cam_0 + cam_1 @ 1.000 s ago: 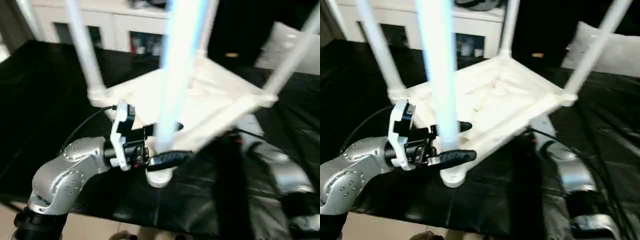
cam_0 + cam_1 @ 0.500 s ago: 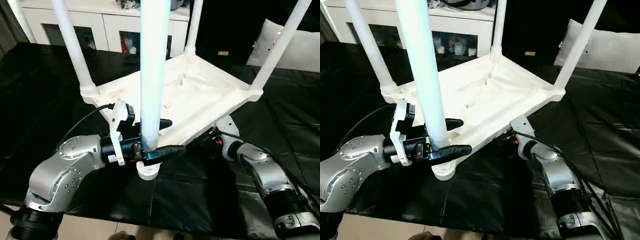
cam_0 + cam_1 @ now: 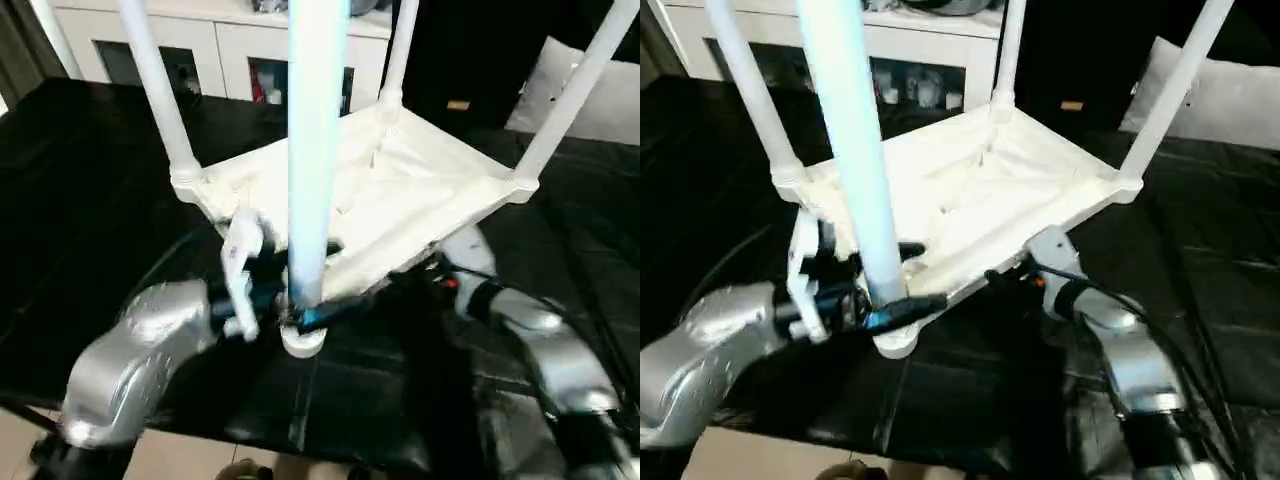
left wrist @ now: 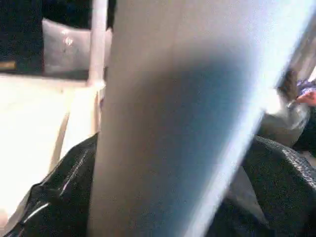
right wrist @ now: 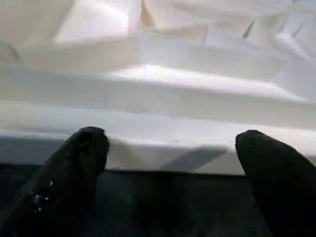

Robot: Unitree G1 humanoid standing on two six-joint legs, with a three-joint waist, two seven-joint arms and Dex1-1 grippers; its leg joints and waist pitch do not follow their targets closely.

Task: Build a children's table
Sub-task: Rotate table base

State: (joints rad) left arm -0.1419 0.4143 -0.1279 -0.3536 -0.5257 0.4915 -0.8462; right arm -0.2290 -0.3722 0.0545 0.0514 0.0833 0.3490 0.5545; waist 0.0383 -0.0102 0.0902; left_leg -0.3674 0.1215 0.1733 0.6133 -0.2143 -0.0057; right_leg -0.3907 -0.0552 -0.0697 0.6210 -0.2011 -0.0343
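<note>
Left fingers [image 3: 902, 280] straddle the table's near leg [image 3: 850, 150]; right fingers [image 5: 91, 148] gape at its rim [image 5: 163, 121].

Leg tops: all four legs [image 3: 316, 150] of the children's table [image 3: 400, 195] are cut off by the upper picture edge.
Left gripper [image 3: 300, 290]: smeared by motion; whether the nearest leg is touched by the fingers or merely stands between them cannot be told.
Left wrist view: the leg is blurred near the camera, and the fingers show on either side of it.
Right gripper [image 5: 170, 153]: whether the table's rim [image 5: 163, 113], just beyond the fingertips [image 5: 86, 148], is touched cannot be told.
Cabinet [image 3: 235, 50]: contents behind the dark glass are too blurred to name.
</note>
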